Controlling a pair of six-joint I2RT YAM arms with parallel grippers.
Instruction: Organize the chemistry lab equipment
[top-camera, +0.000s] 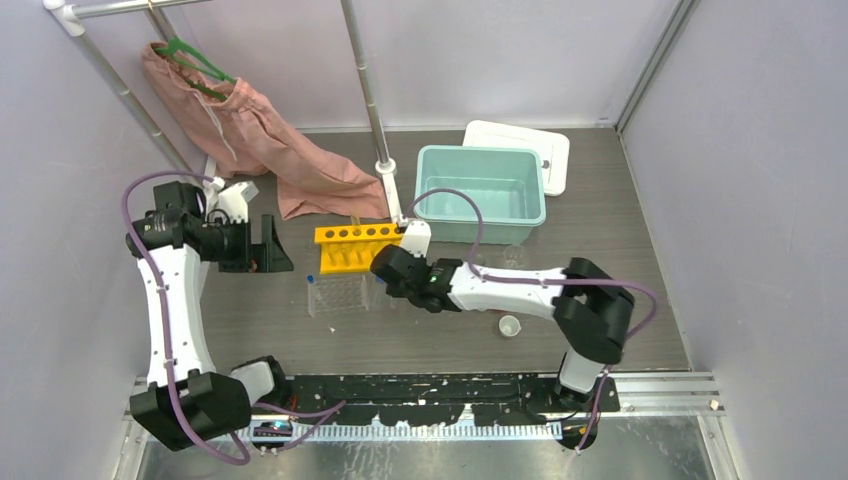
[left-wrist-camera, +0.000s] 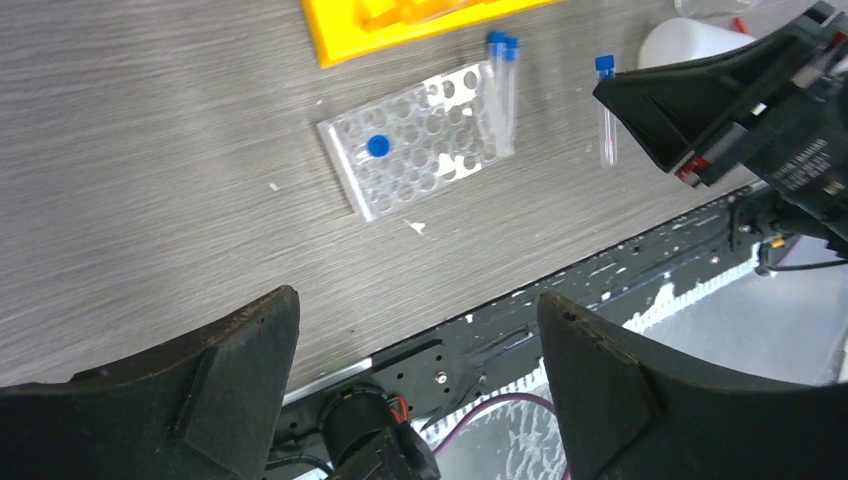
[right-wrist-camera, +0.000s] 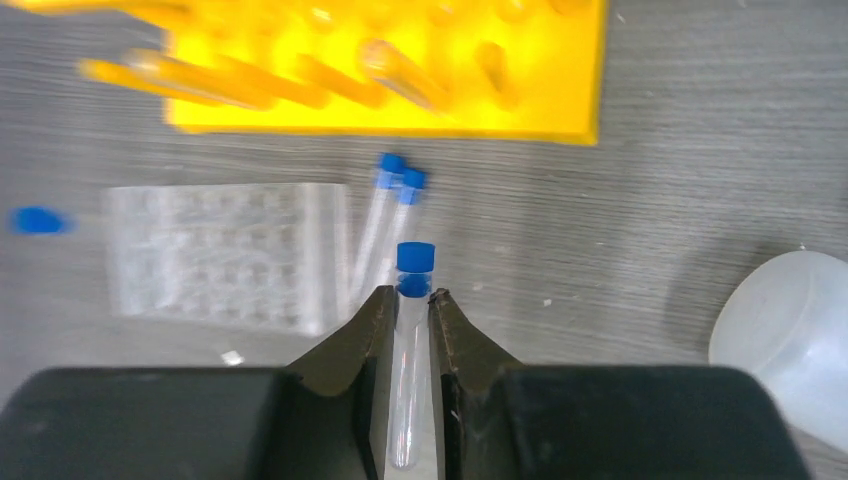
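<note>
My right gripper is shut on a clear blue-capped tube, held just above the table near the clear well tray. Two more blue-capped tubes lie side by side against the tray's right edge. A blue cap shows by the tray's left side. The yellow tube rack lies just beyond. The white squeeze bottle lies to the right. My left gripper is open and empty, raised over the table's left side. A tiny white cup and a glass beaker stand by the right arm.
A teal bin sits at the back with a white lid behind it. A pink cloth on a green hanger drapes from the rail onto the table at back left. A vertical pole base stands beside the rack.
</note>
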